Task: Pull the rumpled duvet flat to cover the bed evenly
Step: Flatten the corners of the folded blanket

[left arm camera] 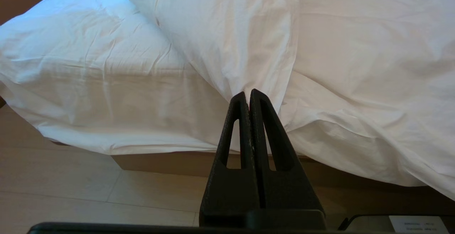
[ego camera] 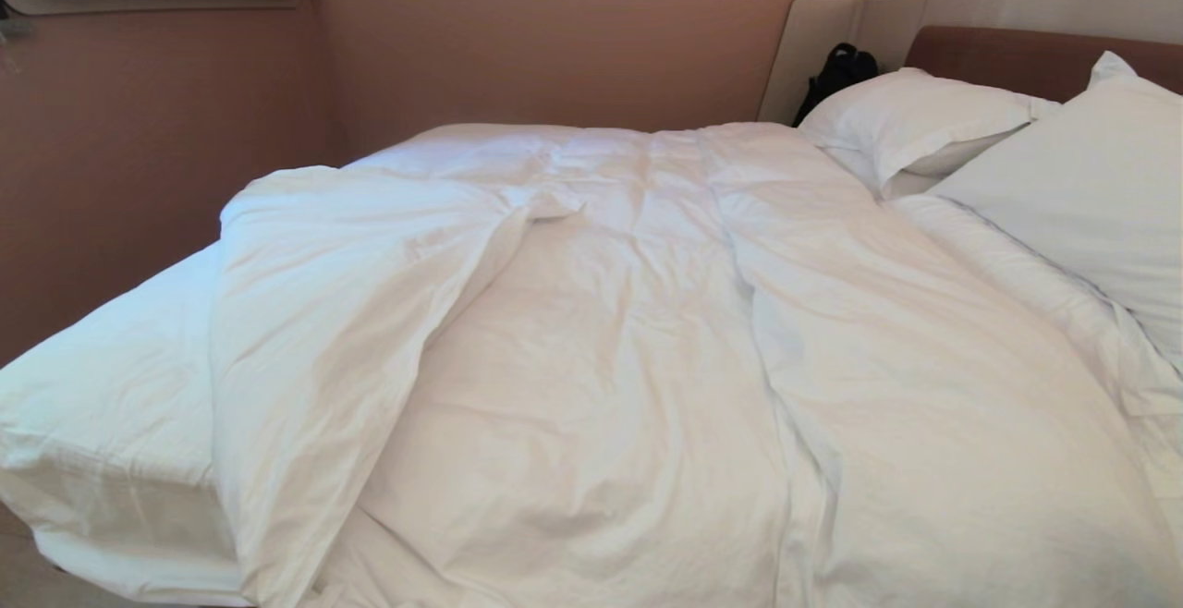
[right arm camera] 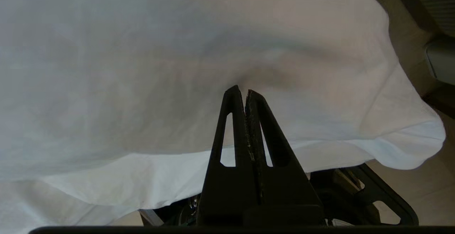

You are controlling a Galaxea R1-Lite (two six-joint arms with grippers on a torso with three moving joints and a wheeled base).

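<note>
Both tools pinched empty, right tool (right arm camera: 245, 91) over the duvet (ego camera: 591, 331) edge: open wide, grab the hem, pull evenly.

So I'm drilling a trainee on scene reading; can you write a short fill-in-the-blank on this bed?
1. The duvet is folded back at the robot's ____ side, baring the sheet.
2. Two ____ lie by the headboard.
3. Both the left pincer and right pincer are ____.
4. A ____ bag sits behind the pillows.

Missing: left; pillows; shut; black
</note>
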